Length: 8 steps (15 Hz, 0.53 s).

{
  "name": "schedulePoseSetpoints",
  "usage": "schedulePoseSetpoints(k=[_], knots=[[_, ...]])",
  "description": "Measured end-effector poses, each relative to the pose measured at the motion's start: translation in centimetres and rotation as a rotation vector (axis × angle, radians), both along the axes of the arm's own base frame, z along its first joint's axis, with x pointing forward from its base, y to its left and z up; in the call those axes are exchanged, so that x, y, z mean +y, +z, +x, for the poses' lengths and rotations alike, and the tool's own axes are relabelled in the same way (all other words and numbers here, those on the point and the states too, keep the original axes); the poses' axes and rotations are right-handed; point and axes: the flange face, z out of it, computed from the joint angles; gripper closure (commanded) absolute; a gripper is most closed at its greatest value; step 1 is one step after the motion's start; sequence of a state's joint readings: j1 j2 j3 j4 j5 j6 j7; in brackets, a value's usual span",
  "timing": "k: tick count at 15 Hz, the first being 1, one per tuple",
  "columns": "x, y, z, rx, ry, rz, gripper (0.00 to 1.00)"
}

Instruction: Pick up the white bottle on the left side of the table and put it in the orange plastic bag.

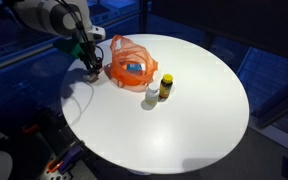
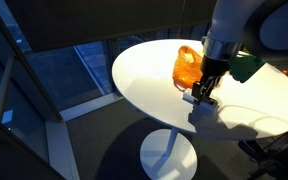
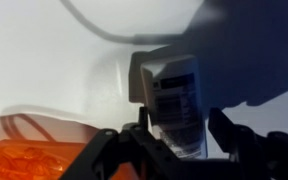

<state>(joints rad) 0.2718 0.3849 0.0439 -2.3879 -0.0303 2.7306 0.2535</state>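
Observation:
The white bottle (image 3: 174,95) with a printed label lies on the round white table (image 1: 194,110), right in front of the wrist camera. My gripper (image 3: 181,140) is open, with a finger on each side of the bottle; a gap shows at the right finger. In both exterior views the gripper (image 1: 90,68) (image 2: 202,96) is down at the table surface beside the orange plastic bag (image 1: 129,62) (image 2: 187,65). The bag also shows at the lower left of the wrist view (image 3: 34,160). The bottle is mostly hidden by the gripper in the exterior views.
A small white bottle (image 1: 152,96) and a dark bottle with a yellow cap (image 1: 165,87) stand near the table's middle, just beyond the bag. The shadow of a thin cable (image 1: 79,92) curves over the table near the gripper. The table edge is close behind the gripper.

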Motion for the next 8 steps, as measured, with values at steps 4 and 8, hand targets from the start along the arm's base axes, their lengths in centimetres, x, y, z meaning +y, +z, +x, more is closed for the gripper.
schedulePoseSetpoints(k=[4,8], knots=[[0.04,0.14,0.20,-0.005,0.000,0.001,0.75],[0.23,0.53,0.42,-0.013,0.002,0.005,0.75]])
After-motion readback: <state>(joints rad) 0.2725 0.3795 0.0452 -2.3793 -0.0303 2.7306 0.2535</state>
